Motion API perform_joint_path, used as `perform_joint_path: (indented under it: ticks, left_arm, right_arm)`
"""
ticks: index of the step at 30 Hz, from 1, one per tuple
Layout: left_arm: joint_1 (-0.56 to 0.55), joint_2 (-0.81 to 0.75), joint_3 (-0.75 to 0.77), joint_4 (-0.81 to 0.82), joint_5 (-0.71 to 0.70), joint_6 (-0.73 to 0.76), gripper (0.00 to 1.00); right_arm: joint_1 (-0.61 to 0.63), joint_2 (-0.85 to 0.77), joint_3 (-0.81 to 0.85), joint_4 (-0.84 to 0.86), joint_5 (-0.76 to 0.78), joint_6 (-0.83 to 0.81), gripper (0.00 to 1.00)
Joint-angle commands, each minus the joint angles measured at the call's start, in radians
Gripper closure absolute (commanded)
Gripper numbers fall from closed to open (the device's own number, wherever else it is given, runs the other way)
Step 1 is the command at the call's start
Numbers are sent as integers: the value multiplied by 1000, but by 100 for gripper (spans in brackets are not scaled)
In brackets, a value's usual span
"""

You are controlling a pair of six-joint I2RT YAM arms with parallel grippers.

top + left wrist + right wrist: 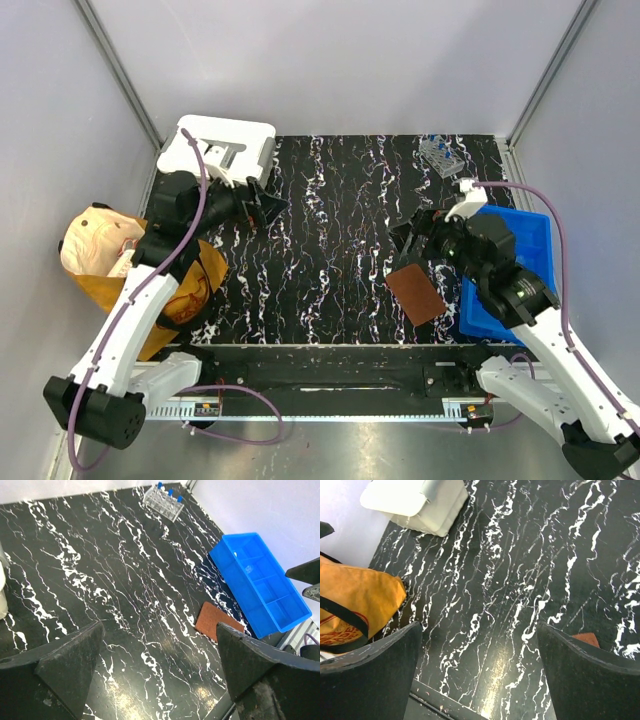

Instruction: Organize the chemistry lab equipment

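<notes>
Table [340,230]: black, white marble veining. Bin [260,580]: solid blue. Mat [416,293]: rust-brown. Rack [162,502]: clear, blue caps [170,491]. Bag [365,592]: orange-tan, red print, black strap. Box [225,140]: white. Cables [204,185]: purple. Walls [340,60]: pale grey.

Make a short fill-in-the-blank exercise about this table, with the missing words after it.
The tubes in the clear rack have ____ caps.
The flat pad beside the blue tray is ____.
The white device stands at the far ____ corner of the table.
The left hand and the right hand are both ____, not shut.
Missing words: blue; brown; left; open.
</notes>
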Motion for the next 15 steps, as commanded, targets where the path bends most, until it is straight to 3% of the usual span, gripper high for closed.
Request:
perform_joint_path:
  ticks: [1, 15]
  left_arm:
    - [-5, 15, 10, 31, 56, 8, 1]
    - [-25, -46, -36, 41, 51, 20, 1]
  right_arm:
    - [2, -37, -39, 6, 70, 26, 0]
    - [2, -8, 36, -25, 126, 19, 0]
